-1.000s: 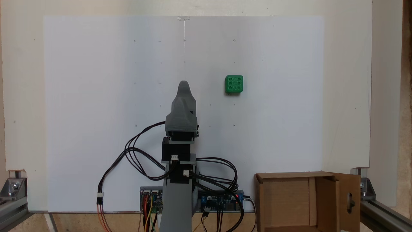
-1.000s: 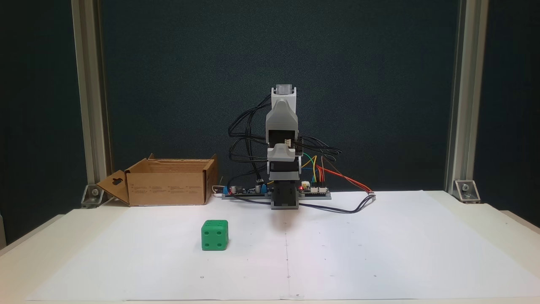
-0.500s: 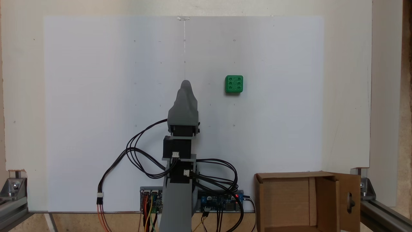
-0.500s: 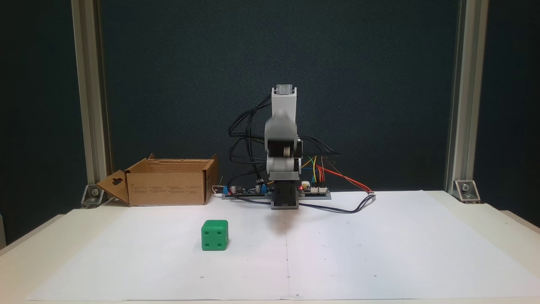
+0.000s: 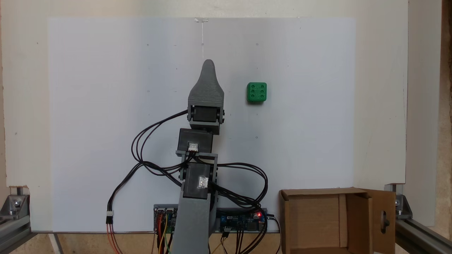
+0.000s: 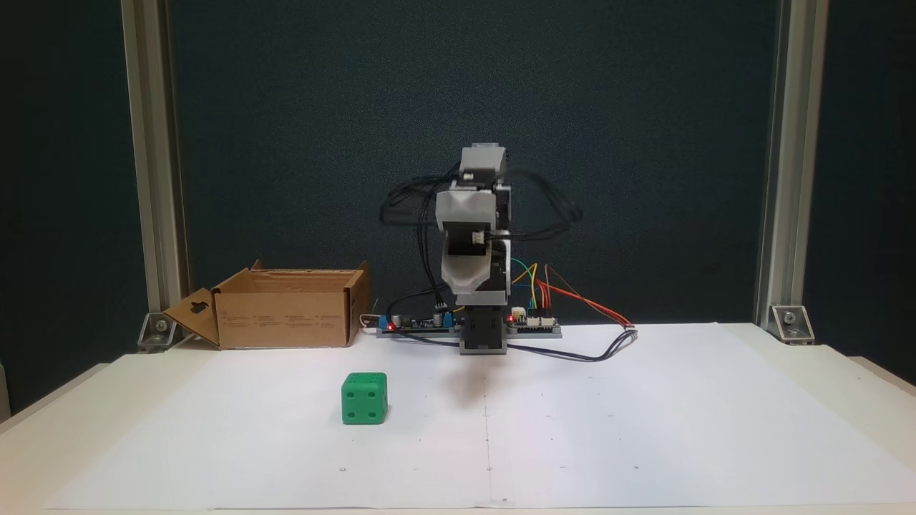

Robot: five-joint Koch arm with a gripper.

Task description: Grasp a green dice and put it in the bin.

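The green dice point(image 5: 256, 92) rests on the white sheet, six pips up; in a fixed view the green dice point(image 6: 364, 398) sits left of the sheet's centre line. The bin point(image 5: 284, 218), an open cardboard box, stands at the lower right beside the arm's base, with a keyhole-cut flap; the bin point(image 6: 283, 325) shows at the back left. My gripper point(image 5: 209, 64) reaches out over the sheet, left of the dice and clear of it, well above the surface. The gripper point(image 6: 469, 283) faces the camera there. Its jaws overlap, so their state is unclear.
Circuit boards point(image 5: 243, 220) and loose cables point(image 6: 587, 354) lie around the arm's base. Aluminium frame posts point(image 6: 147, 164) stand at the table's back corners. The white sheet point(image 5: 106, 88) spreads wide to either side of the arm.
The arm has unfolded and stretched outward over the sheet, its tip moving up the top-down picture past the level of the dice. Dice and bin have not moved.
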